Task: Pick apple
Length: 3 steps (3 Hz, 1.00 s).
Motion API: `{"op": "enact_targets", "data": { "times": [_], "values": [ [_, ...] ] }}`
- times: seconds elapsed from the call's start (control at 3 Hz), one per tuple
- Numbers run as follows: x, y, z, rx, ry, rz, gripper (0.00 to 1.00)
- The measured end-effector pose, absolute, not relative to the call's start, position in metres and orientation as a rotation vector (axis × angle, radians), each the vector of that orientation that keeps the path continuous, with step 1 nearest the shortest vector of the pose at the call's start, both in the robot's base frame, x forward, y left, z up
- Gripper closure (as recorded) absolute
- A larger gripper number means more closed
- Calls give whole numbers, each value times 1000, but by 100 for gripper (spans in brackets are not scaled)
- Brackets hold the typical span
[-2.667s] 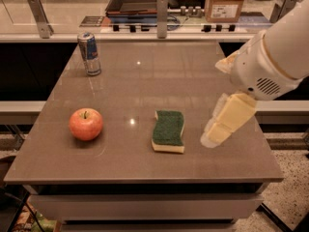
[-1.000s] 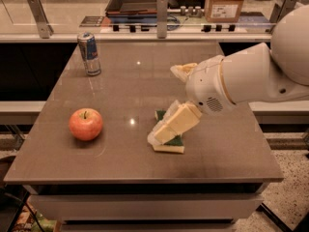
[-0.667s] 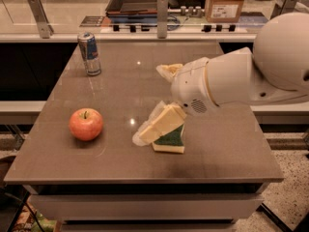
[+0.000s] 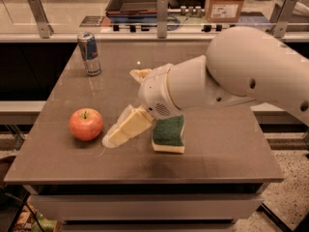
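The apple, round and red-orange with a short dark stem, sits on the brown table at the front left. My gripper points down and to the left, its tip just right of the apple and close above the tabletop, a small gap apart from the fruit. The big white arm reaches in from the right across the middle of the table.
A green and yellow sponge lies right of the gripper, partly under the arm. A blue and silver drink can stands at the back left. A counter with metal brackets and a cardboard box runs behind the table.
My arm has swept left across the table, passing over the sponge, and the gripper now sits close beside the apple. The apple, sponge and can have not moved.
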<state>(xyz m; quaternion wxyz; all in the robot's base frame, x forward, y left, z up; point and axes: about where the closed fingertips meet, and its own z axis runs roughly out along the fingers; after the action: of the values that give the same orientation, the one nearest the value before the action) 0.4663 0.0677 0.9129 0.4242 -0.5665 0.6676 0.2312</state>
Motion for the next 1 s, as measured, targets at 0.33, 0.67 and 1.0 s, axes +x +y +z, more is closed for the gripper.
{"op": "enact_targets", "data": {
  "times": [0.33,0.67,1.0],
  "values": [
    [478,98,902,-1409,1666,628,0],
    [488,125,894,-1405,1646,689,0],
    [494,143,885,-1403,1627,739,0]
  ]
}}
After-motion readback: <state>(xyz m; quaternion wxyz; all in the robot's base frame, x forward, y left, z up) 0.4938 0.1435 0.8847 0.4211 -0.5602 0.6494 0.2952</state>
